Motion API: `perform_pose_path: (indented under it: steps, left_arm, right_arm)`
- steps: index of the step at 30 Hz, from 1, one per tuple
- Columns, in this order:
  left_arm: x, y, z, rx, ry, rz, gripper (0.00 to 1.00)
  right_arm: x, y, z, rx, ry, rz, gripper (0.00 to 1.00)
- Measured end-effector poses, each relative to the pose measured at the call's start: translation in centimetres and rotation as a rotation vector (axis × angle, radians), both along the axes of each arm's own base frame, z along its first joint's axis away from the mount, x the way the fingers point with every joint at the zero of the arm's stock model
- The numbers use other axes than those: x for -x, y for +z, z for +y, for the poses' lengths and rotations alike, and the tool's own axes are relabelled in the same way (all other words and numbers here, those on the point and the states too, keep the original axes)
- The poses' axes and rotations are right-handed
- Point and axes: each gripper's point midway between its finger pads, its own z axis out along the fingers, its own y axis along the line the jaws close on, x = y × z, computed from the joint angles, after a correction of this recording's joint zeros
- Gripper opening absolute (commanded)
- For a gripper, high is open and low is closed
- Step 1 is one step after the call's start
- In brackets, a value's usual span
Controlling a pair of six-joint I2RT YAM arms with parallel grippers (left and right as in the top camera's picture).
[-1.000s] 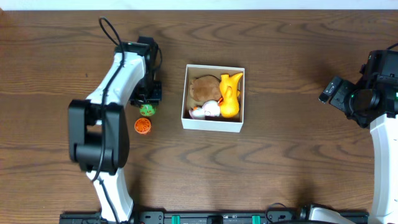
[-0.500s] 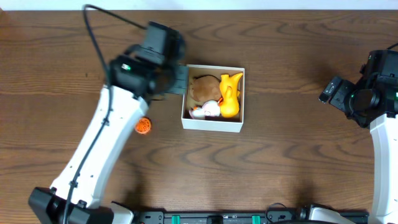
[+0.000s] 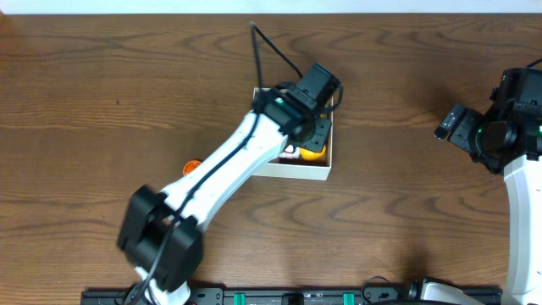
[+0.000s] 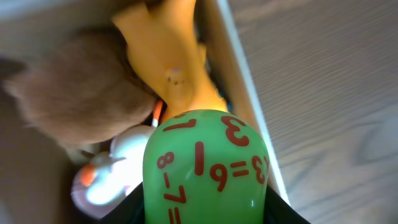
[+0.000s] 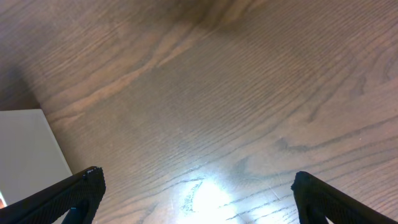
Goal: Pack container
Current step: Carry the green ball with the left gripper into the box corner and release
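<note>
our left gripper pinches a green numbered ball, fingers nearly cut off below, over the container in the middle of the table; our left arm hides most of its toys overhead. our right gripper hangs spread, well apart.

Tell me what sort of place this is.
Probably a robot lab or data-collection bench: a left arm and a right arm at a wood-grain table, a white box of small toys, and a numbered green ball in the left gripper.
</note>
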Motion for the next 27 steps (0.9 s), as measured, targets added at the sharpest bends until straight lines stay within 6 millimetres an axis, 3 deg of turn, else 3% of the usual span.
perform_pose_path:
  steps: [3, 8, 12, 19, 21, 23, 27]
  left_arm:
    - [0.1, -2.4, 0.1, -0.035, 0.016, 0.050, 0.53]
    - [0.5, -3.7, 0.1, -0.046, 0.038, 0.098, 0.65]
    - [0.7, -3.6, -0.1, -0.028, 0.044, 0.110, 0.78]
    - [0.7, -1.7, -0.2, 0.006, 0.047, 0.080, 0.84]
    - [0.7, -0.5, -0.2, 0.025, 0.047, 0.059, 0.83]
    - [0.7, 0.7, -0.2, 0.044, 0.048, 0.038, 0.74]
    - [0.8, 2.2, -0.1, 0.069, 0.049, 0.012, 0.39]
  right_arm:
    - [0.0, 0.0, 0.0, 0.000, 0.000, 0.000, 0.99]
    - [0.0, 0.0, 0.0, 0.000, 0.000, 0.000, 0.99]
    - [0.0, 0.0, 0.0, 0.000, 0.000, 0.000, 0.99]
    - [0.0, 0.0, 0.0, 0.000, 0.000, 0.000, 0.99]
    - [0.0, 0.0, 0.0, 0.000, 0.000, 0.000, 0.99]
    - [0.0, 0.0, 0.0, 0.000, 0.000, 0.000, 0.99]
    - [0.0, 0.0, 0.0, 0.000, 0.000, 0.000, 0.99]
